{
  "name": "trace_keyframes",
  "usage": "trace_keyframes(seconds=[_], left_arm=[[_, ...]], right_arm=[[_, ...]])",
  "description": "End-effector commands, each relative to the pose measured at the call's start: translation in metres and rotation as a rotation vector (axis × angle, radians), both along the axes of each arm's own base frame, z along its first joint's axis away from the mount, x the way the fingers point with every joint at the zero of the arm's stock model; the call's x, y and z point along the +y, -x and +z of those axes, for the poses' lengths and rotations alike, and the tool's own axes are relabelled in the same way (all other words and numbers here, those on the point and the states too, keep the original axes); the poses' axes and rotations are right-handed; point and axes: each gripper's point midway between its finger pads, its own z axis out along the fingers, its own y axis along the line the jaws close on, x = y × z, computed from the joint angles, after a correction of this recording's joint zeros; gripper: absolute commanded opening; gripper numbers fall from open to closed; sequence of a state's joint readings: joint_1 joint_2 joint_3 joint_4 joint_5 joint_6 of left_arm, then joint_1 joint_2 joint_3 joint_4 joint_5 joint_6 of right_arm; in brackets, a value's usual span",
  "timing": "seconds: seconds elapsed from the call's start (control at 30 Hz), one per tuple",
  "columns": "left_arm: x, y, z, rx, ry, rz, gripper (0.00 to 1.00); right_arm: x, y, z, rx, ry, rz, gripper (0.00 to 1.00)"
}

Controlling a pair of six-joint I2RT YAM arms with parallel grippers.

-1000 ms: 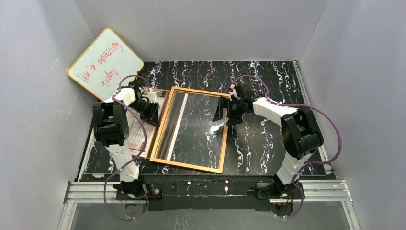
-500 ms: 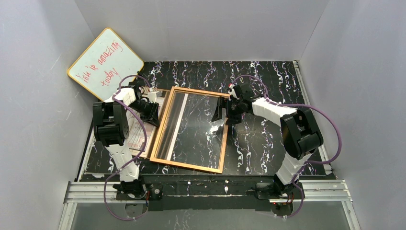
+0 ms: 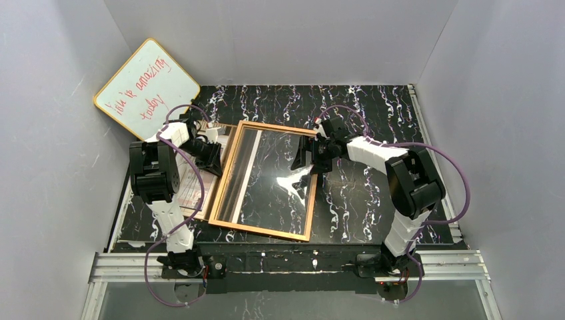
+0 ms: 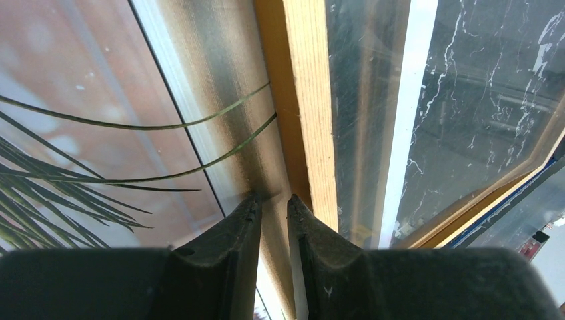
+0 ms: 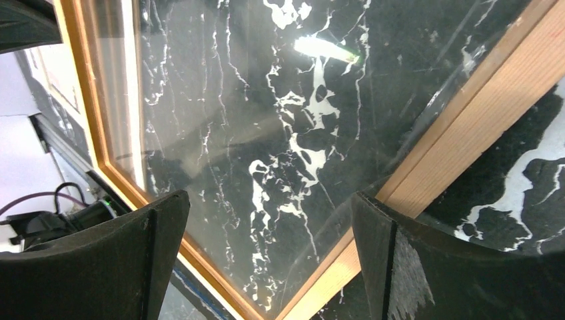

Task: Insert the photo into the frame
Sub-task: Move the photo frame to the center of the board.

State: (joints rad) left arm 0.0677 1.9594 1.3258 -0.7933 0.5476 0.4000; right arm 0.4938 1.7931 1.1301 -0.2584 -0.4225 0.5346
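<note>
The frame [image 3: 263, 229] lies flat mid-table, its clear pane showing the marble beneath. The photo [image 3: 198, 193] lies to its left, its right edge tucked under the frame's left rail. My left gripper [image 3: 212, 157] points down at that seam. In the left wrist view its fingertips [image 4: 256, 203] stand a narrow gap apart on the photo [image 4: 100, 100], right beside the wooden rail [image 4: 310, 100], with nothing pinched between them. My right gripper [image 3: 308, 159] hangs wide open over the frame's right rail [image 5: 466, 100]; in the right wrist view the gripper [image 5: 266, 197] straddles the pane's edge.
A yellow-edged whiteboard [image 3: 146, 87] with red writing leans in the back left corner. Grey walls close in the table on three sides. Bare marble table [image 3: 373, 193] extends right of the frame.
My right gripper has shifted slightly left, further over the frame's right rail. The left gripper, frame and photo have not visibly moved.
</note>
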Motion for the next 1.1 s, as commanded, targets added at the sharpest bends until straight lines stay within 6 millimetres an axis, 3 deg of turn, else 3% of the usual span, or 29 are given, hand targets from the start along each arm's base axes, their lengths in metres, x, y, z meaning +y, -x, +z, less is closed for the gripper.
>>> trace_keyframes(seconds=[0.0,0.23,0.43,0.57,0.67,0.8,0.9,1.07], left_arm=[[-0.005,0.000,0.003,0.012,0.019,-0.008,0.20],[-0.006,-0.001,0.007,0.005,0.021,-0.011,0.20],[-0.006,-0.002,0.012,-0.004,0.027,-0.019,0.19],[-0.004,0.003,0.013,0.001,0.019,-0.051,0.19],[-0.003,0.007,0.010,0.002,0.009,-0.073,0.19],[-0.013,0.012,0.008,-0.011,-0.008,-0.118,0.19],[-0.032,0.016,0.007,-0.020,-0.005,-0.169,0.18],[-0.055,0.015,0.009,-0.011,0.021,-0.195,0.17]], right_arm=[[-0.002,-0.007,-0.010,-0.016,0.058,0.006,0.99],[-0.007,-0.022,0.005,-0.077,0.106,0.038,0.99],[0.002,-0.045,0.055,-0.155,0.016,0.044,0.99],[-0.014,-0.057,0.077,-0.177,-0.007,-0.010,0.99],[-0.035,-0.058,0.075,-0.142,-0.028,-0.076,0.99],[-0.061,-0.050,0.055,-0.081,-0.054,-0.167,0.99],[-0.072,-0.044,0.040,-0.039,-0.090,-0.210,0.99],[-0.093,-0.049,0.030,0.019,-0.192,-0.300,0.99]])
